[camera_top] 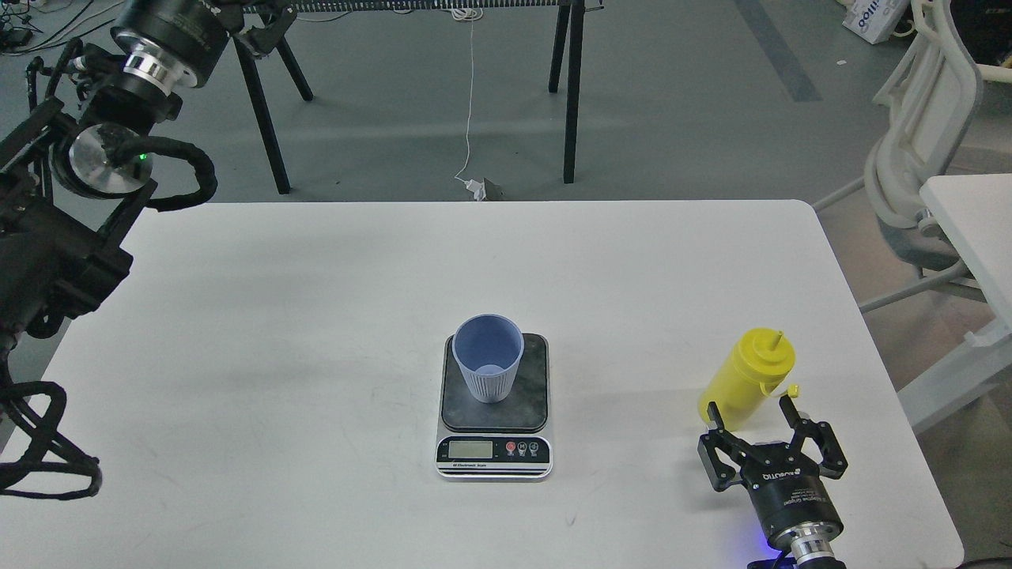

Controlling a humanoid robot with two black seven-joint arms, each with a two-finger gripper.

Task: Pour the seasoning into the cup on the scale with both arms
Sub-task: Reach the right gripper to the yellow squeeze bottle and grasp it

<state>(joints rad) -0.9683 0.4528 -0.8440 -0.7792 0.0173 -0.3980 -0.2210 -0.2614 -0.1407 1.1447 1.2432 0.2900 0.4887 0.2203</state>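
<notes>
Seasoning bottle [747,378] standing upright near the table's right edge, well apart from the cup [488,368] sitting on the scale [494,407]. Right gripper [751,415] spread wide, fingers either side of the bottle's base, not clamped yet. Best to slide in a touch, squeeze mid-body, keep it vertical, nozzle up. Left gripper [261,32] way up top left, too dark to tell. Lettering on the right gripper and under the scale's display too small to read.

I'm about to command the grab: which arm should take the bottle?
Right. Its end effector is open, fingers either side of the bottle base. The left arm is raised at the far left corner, well away from it.
</notes>
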